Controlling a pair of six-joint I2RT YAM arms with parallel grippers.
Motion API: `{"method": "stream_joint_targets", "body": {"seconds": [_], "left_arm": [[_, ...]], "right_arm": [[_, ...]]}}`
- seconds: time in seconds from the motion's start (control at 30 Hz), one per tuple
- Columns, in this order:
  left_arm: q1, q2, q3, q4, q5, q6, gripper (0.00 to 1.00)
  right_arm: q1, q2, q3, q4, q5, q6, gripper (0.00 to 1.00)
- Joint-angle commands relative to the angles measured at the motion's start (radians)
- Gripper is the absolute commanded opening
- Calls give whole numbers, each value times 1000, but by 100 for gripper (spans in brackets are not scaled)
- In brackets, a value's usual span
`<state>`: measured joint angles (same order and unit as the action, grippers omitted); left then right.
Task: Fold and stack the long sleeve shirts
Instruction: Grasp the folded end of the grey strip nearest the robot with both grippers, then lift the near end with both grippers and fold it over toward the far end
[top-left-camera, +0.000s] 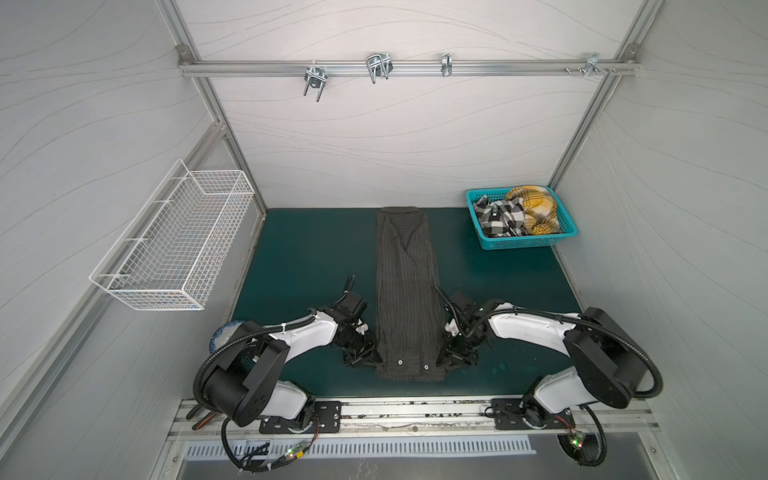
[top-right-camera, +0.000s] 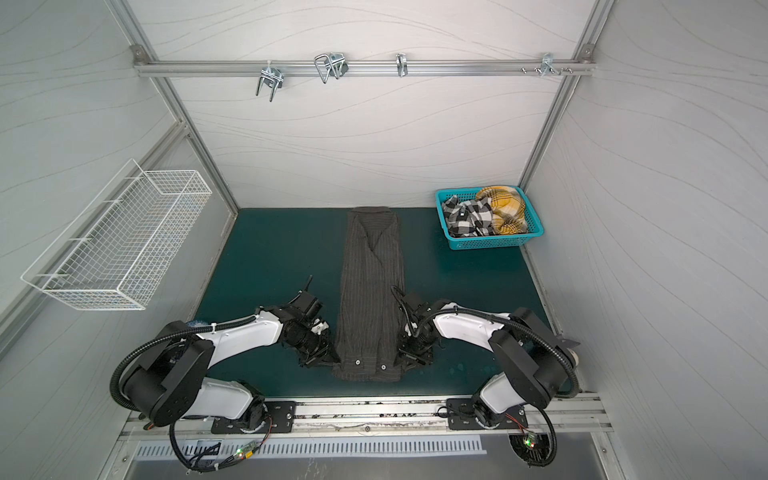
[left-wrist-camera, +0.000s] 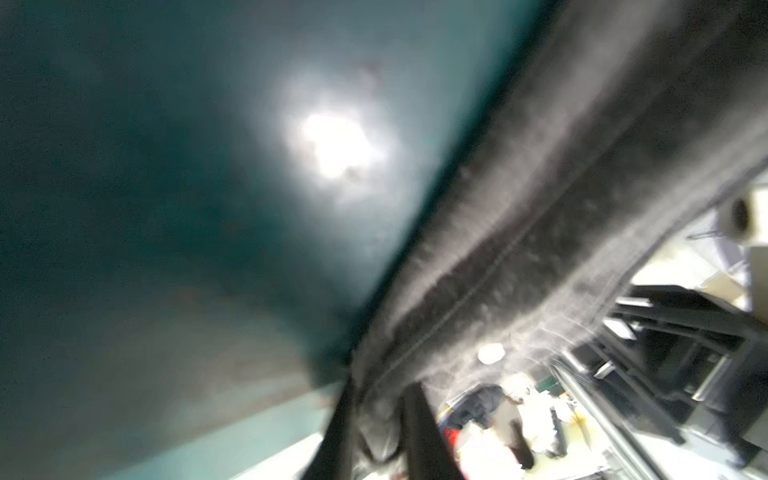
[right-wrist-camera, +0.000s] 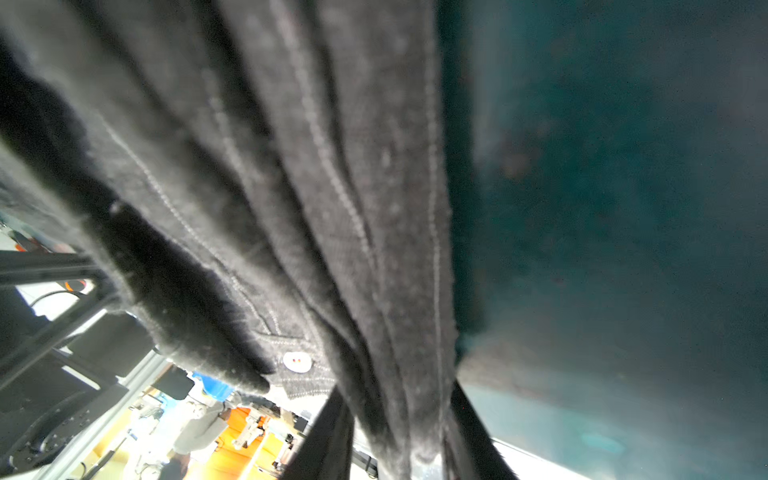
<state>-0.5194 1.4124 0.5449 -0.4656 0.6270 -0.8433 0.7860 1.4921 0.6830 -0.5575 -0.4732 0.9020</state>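
Charcoal pinstriped shirt (top-left-camera: 407, 291), narrow strip, long axis front-to-back, buttoned end nearest

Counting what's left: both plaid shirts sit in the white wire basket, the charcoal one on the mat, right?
No: both top views show the black-and-white plaid shirt and yellow plaid shirt in the teal basket. The charcoal shirt is on the mat.

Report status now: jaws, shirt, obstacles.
Left jaws shut on dark charcoal pinstriped cloth shirt, near-end corner. Right jaws around opposite corner, grip unclear. Shirt folded into long strip on green table mat. Nothing in the way.
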Motion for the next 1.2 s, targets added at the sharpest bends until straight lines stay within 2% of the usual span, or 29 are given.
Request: {"method": "stream_joint_targets", "body": {"seconds": [0.0, 0.03, 0.17, 0.37, 0.67, 0.9, 1.07, 1.17], "left_arm": [[-11, 22, -10, 8, -22, 3, 5], [-16, 24, -7, 8, -23, 4, 0], [-28, 30, 3, 3, -26, 6, 0], [-36, -42, 10, -46, -38, 16, 0], [-70, -251, -29, -173, -52, 8, 0], [-85, -321, 30, -222, -51, -18, 0], [-64, -334, 131, -178, -60, -78, 0], [-15, -281, 215, -110, -54, -88, 0]], "right_arm": [[10, 22, 10, -1, 26, 6, 27], [10, 21, 15, -5, 31, 2, 24], [23, -9, 22, -13, 40, -3, 10], [55, -63, 49, -75, 49, -8, 0], [89, -198, 26, -145, 58, 50, 0], [88, -264, 116, -245, 83, 40, 0], [1, -257, 229, -276, 70, -15, 0], [-81, -177, 324, -262, 8, -70, 0]]}}
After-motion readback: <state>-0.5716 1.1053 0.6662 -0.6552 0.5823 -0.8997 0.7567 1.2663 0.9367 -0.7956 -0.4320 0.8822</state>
